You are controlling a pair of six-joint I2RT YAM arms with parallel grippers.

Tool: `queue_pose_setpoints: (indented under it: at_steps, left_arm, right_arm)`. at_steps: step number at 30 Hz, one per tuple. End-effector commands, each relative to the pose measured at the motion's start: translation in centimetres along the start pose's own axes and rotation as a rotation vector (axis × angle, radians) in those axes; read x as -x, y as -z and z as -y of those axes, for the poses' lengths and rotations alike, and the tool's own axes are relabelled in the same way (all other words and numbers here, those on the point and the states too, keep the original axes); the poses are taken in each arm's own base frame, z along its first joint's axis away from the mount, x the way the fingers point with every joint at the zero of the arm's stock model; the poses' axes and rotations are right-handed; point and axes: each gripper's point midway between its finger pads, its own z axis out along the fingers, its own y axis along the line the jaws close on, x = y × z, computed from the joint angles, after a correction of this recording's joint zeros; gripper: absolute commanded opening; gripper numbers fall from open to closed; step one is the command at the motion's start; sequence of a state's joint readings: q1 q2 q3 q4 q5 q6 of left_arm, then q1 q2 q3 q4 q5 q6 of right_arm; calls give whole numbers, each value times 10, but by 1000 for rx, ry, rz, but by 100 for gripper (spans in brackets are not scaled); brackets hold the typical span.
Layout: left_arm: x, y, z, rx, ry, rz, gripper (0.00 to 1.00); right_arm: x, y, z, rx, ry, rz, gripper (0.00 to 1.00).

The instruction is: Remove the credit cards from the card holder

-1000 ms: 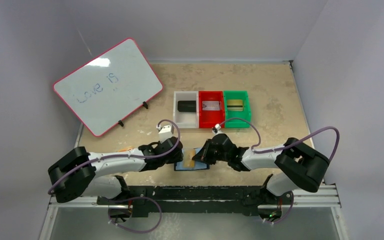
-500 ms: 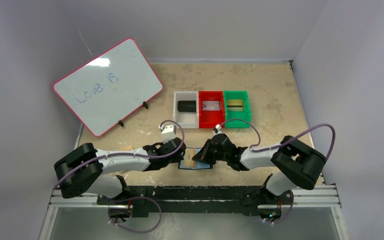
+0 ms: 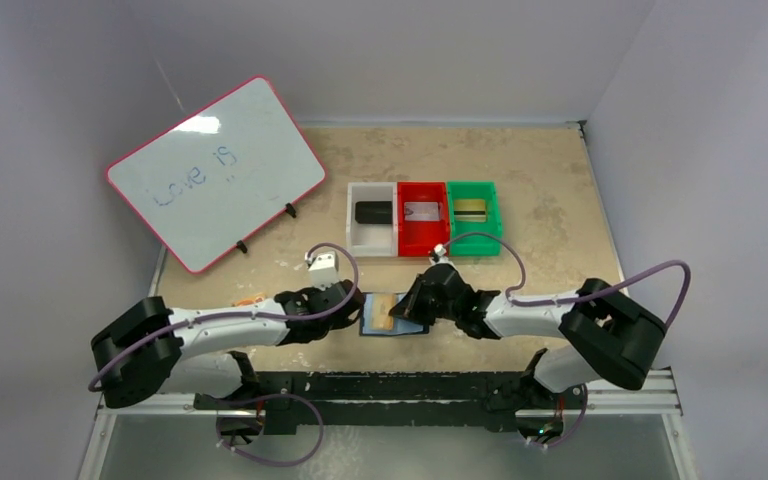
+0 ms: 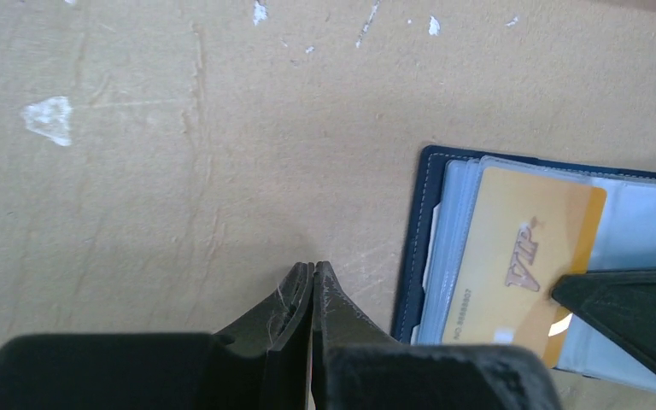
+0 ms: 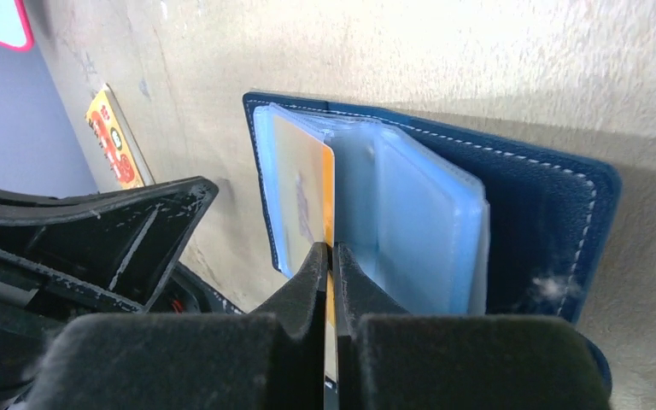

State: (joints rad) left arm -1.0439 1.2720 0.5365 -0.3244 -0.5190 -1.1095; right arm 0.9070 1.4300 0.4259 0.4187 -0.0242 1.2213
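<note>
The navy card holder (image 3: 407, 329) lies open on the table between my two grippers. Its light-blue sleeves (image 5: 410, 222) fan out. A gold credit card (image 4: 521, 256) marked VIP sticks out of the left sleeves. My right gripper (image 5: 331, 249) is shut on that card's edge (image 5: 329, 184). My left gripper (image 4: 313, 266) is shut with nothing in it, and its tips sit over bare table just left of the holder's stitched edge (image 4: 414, 248). In the top view, the left gripper (image 3: 352, 306) and right gripper (image 3: 408, 306) face each other across the holder.
White (image 3: 353, 220), red (image 3: 403, 240) and green (image 3: 495, 215) bins stand in a row behind the holder, each with an item inside. A pink-framed whiteboard (image 3: 215, 185) leans at the back left. An orange pad (image 5: 115, 137) lies just behind the left arm.
My left gripper has gone from part open to shut, and its wrist has shifted a little. The right gripper has stayed shut on the gold card.
</note>
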Motion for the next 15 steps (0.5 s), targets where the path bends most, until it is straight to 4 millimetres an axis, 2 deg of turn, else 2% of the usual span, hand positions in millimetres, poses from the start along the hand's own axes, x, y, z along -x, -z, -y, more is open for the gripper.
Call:
queue_pose_setpoints:
  at_steps: [1,3,7,11,13,15]
  left_arm:
    - [17,10,-10,33,21,73,0]
    - [22,15,2,-22,37,79,2]
    - [33,31,52,-253,68,69,17]
    - [40,44,100,-452,74,49,26]
    - [37,42,114,-487,66,31,27]
    - [29,34,118,-480,47,0,26]
  right_arm:
    - [17,3,7,-93,74,57,0]
    - [17,2,5,-99,99,49,0]
    - [12,-6,1,-82,120,14,0]
    - [9,-13,6,-95,113,1,0]
    - [9,-15,5,-93,112,0,0]
    - [9,-15,6,-94,114,-1,0]
